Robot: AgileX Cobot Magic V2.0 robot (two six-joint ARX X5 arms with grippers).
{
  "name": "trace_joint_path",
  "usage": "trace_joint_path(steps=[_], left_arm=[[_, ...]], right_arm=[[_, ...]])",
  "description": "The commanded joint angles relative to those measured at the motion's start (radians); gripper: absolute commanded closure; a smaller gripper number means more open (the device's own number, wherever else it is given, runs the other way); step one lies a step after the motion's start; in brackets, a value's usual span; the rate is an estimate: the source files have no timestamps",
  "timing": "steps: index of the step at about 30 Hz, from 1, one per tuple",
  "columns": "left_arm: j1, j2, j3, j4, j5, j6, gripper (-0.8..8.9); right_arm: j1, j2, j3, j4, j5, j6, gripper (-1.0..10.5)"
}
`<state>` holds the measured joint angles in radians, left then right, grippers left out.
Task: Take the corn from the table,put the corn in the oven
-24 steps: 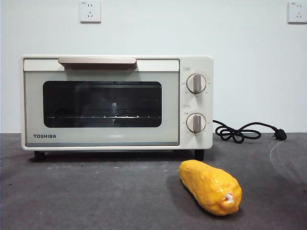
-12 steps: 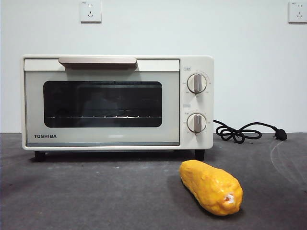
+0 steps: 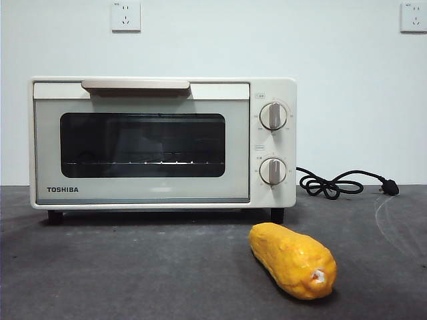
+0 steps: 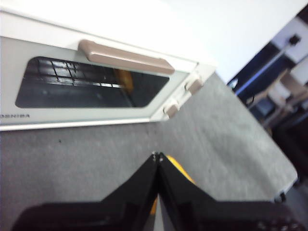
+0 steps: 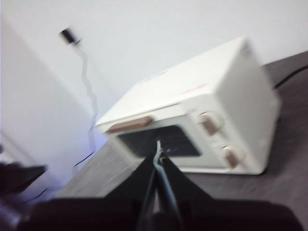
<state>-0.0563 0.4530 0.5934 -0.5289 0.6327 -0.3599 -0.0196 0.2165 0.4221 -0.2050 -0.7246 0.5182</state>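
- Corn: the glossy, lumpy yellow-orange cob (image 3: 292, 260) lies flat on the dark grey matte table (image 3: 133, 267), out in front of the oven's knob side and well clear of it. The pale stub end faces the front camera and the body angles back toward the oven. Nothing touches it, so the pick has not begun.
- Oven: the cream-white boxy TOSHIBA toaster oven (image 3: 163, 143) stands upright at the back of the table, with its dark glass door shut and the tan bar handle (image 3: 135, 85) along the door's top edge. With the door shut, my judgement is that it must be opened before the cob can go in.
- Two round knobs (image 3: 273, 116) sit one above the other beside the door. A black cord (image 3: 333, 185) trails off unplugged on the table, clear of the working area.
- Left gripper (image 4: 157, 155): jaws pressed together, holding nothing, hanging above the table. A sliver of the cob's yellow shows just past the tips, so this arm seems the better placed for the pick.
- Right gripper (image 5: 159, 144): jaws also closed and empty, pointing at the oven front from some way off. The view is blurred, so finer detail is not readable.
- Neither arm appears in the front view.
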Motion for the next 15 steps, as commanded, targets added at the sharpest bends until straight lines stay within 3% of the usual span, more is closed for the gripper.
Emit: trace_joint_path(steps=[1,7,13,15], left_arm=[[-0.019,0.073,0.062,-0.069,0.004,0.118,8.19],[-0.069,0.219,0.195,-0.198,0.003,0.217,8.19],[-0.125,0.344,0.302,-0.262,-0.005,0.263,8.19],[-0.148,0.378,0.325,-0.263,-0.005,0.266,8.19]], right_arm=[[0.001,0.071,0.048,-0.034,-0.067,-0.006,9.6],[0.009,0.232,0.159,-0.139,-0.17,-0.083,9.5],[0.12,0.378,0.278,-0.333,-0.134,-0.243,9.4],[0.189,0.43,0.314,-0.396,-0.073,-0.289,8.6]])
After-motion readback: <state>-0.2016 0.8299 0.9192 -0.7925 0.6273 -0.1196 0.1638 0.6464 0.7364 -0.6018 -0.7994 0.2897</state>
